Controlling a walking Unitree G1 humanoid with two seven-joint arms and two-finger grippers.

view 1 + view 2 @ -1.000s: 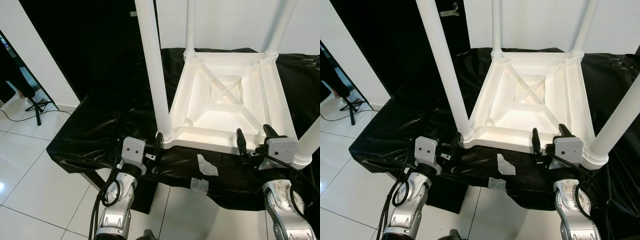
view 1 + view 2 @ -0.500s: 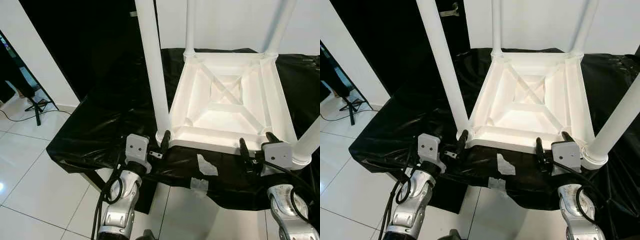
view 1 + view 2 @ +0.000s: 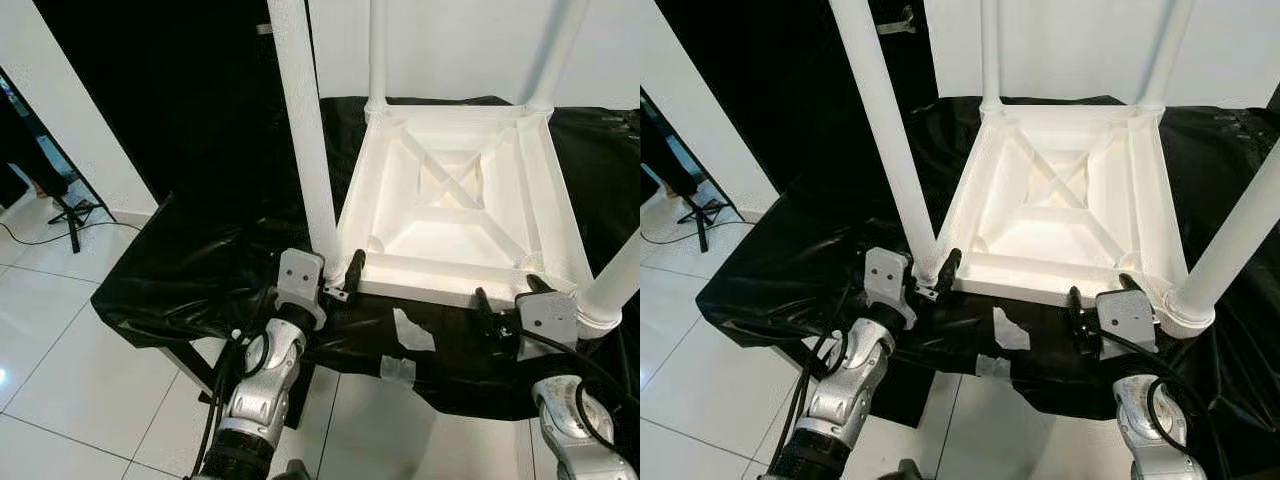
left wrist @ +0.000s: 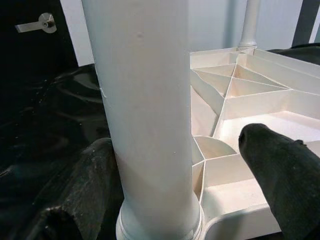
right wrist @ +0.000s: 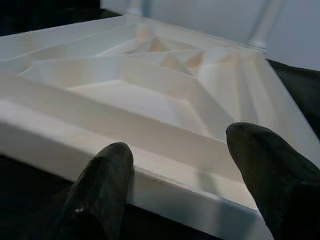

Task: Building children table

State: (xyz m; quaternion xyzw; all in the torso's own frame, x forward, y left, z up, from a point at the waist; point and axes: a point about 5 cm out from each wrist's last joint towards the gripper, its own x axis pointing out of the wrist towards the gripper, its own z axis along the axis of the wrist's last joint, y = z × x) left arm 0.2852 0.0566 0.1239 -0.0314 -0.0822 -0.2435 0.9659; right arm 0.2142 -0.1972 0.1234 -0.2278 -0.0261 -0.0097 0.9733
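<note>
A white children's table (image 3: 450, 215) lies upside down on a black-covered platform, its legs pointing up. My left gripper (image 3: 335, 275) is open at the base of the near-left leg (image 3: 305, 150). In the left wrist view the two black fingers (image 4: 277, 165) stand on either side of that leg (image 4: 145, 100) without clearly touching it. My right gripper (image 3: 508, 295) is open at the table's near edge, close to the near-right leg (image 3: 615, 280). In the right wrist view its fingers (image 5: 102, 185) point at the table's rim (image 5: 165, 182) with nothing held.
Black plastic sheet (image 3: 200, 260) covers the low platform, with white tape pieces (image 3: 412, 330) near its front edge. White tiled floor (image 3: 60, 350) lies to the left and in front. A tripod foot (image 3: 72, 210) stands at the far left beside a dark doorway.
My left gripper has moved forward and to the right, so its fingers now straddle the near-left leg's base. The right gripper has dropped a little lower along the near edge.
</note>
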